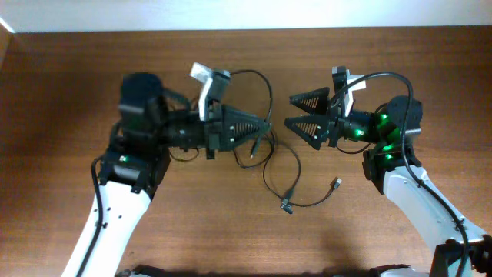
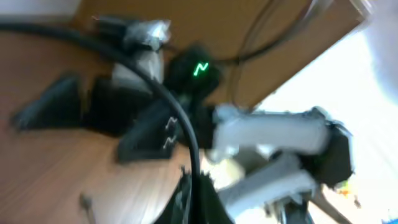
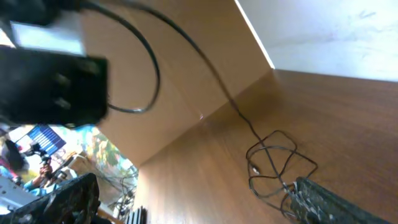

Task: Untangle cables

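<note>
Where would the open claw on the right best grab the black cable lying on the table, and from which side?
Probably just behind the small plug at the free end of the cable, coming straight down from above with the right gripper. That end lies flat on the table, apart from the loops and on that arm's side.

1. Robot arms: two – left arm (image 1: 115,208), right arm (image 1: 423,201).
2. Grippers: two – left gripper (image 1: 267,128), right gripper (image 1: 290,112).
3. Thin black cables (image 1: 270,165), frame centre: tangled; count undeterminable.
4. Plug connectors (image 1: 286,206) (image 1: 336,182) clearly visible: two, lower centre.
</note>
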You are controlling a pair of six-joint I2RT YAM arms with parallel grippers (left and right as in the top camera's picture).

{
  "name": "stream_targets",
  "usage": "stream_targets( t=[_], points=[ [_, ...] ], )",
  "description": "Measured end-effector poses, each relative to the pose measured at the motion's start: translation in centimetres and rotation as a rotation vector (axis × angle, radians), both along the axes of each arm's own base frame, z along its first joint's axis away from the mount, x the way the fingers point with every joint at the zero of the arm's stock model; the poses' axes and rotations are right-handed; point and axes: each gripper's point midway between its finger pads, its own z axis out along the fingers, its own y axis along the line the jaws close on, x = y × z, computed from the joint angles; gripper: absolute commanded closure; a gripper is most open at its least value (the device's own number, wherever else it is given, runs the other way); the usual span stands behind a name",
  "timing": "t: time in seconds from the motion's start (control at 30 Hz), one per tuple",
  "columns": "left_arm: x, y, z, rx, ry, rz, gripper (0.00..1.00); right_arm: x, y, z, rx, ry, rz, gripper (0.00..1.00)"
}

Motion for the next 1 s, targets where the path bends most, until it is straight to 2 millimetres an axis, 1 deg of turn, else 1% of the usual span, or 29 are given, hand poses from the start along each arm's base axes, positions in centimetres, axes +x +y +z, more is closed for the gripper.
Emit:
stream_targets(
  t=[0.07, 0.1, 0.17, 0.23, 0.3, 0.37, 0.47, 0.5, 0.57, 0.67, 0.83, 0.9, 0.93, 1.0],
  points=[
    [1.3, 0.1, -3.0, 0.073, 0.054, 0.062, 1.00, 0.0, 0.0, 0.0, 0.004, 0.017, 0.001, 0.01],
    [2.1, 0.2, -3.8, 0.099, 0.054, 0.090, 1.00, 0.0, 0.0, 0.0, 0.011, 0.041, 0.000, 0.01],
    [3.3, 0.2, -5.0, 0.140, 0.043, 0.141, 1.00, 0.0, 0.0, 0.0, 0.027, 0.105, 0.002, 0.01],
    [4.1, -0.3, -6.1, 0.186, 0.031, 0.188, 1.00, 0.0, 0.0, 0.0, 0.049, 0.189, 0.005, 0.00],
    [4.8, -0.8, -6.9, 0.237, 0.010, 0.240, 1.00, 0.0, 0.0, 0.0, 0.067, 0.260, 0.009, 0.05],
    [5.1, -1.4, -7.7, 0.274, -0.001, 0.272, 1.00, 0.0, 0.0, 0.0, 0.079, 0.310, 0.011, 0.06],
    [5.1, -2.9, -9.2, 0.323, 0.000, 0.274, 1.00, 0.0, 0.0, 0.0, 0.087, 0.341, 0.013, 0.06],
    [5.1, -3.2, -9.6, 0.334, 0.003, 0.275, 1.00, 0.0, 0.0, 0.0, 0.088, 0.345, 0.013, 0.09],
    [5.2, -3.4, -9.9, 0.347, 0.001, 0.280, 1.00, 0.0, 0.0, 0.0, 0.090, 0.353, 0.013, 0.15],
    [5.4, -3.4, -9.9, 0.349, -0.004, 0.288, 1.00, 0.0, 0.0, 0.0, 0.092, 0.358, 0.013, 0.21],
    [5.5, -3.6, -9.3, 0.326, -0.032, 0.279, 1.00, 0.0, 0.0, 0.0, 0.092, 0.359, 0.014, 0.21],
    [5.3, -3.8, -9.3, 0.325, -0.032, 0.271, 1.00, 0.0, 0.0, 0.0, 0.092, 0.359, 0.013, 0.21],
    [4.9, -4.2, -9.2, 0.323, -0.034, 0.257, 1.00, 0.0, 0.0, 0.0, 0.092, 0.358, 0.013, 0.22],
    [4.0, -5.2, -9.2, 0.322, -0.038, 0.225, 1.00, 0.0, 0.0, 0.0, 0.092, 0.359, 0.013, 0.33]
  ],
)
